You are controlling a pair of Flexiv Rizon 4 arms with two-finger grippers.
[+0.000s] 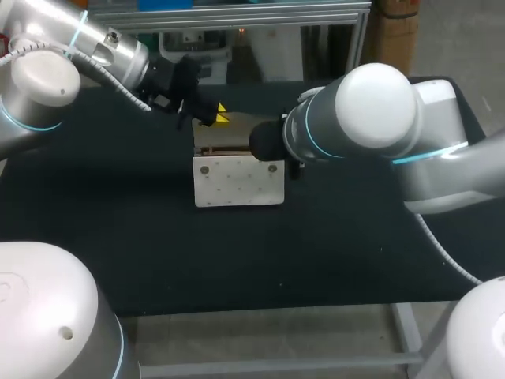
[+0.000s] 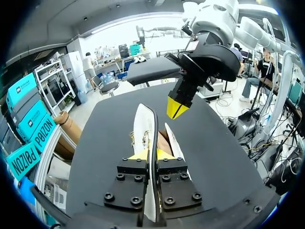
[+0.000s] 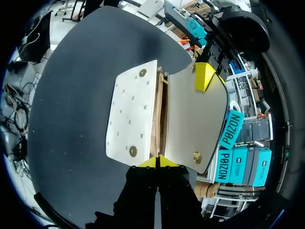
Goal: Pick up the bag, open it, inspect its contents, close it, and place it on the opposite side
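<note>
A white bag [image 1: 237,183] is held up above the middle of the black table with its flap [image 3: 195,114] lifted open, showing a tan inside [image 3: 159,114]. My left gripper [image 2: 151,155] is shut on the flap's [image 2: 142,119] free edge and holds it up; its yellow tips also show in the head view [image 1: 219,116] and the right wrist view [image 3: 205,76]. My right gripper [image 3: 157,161] is shut, with its tips at the bag's side end where the flap meets the body [image 3: 128,114]. It shows beyond the bag in the left wrist view [image 2: 176,109]. In the head view the right arm hides it.
The black table [image 1: 118,237] is bare around the bag. My right arm's forearm [image 1: 371,118] crosses in over the table's right half, and my left arm [image 1: 118,55] comes in at the back left.
</note>
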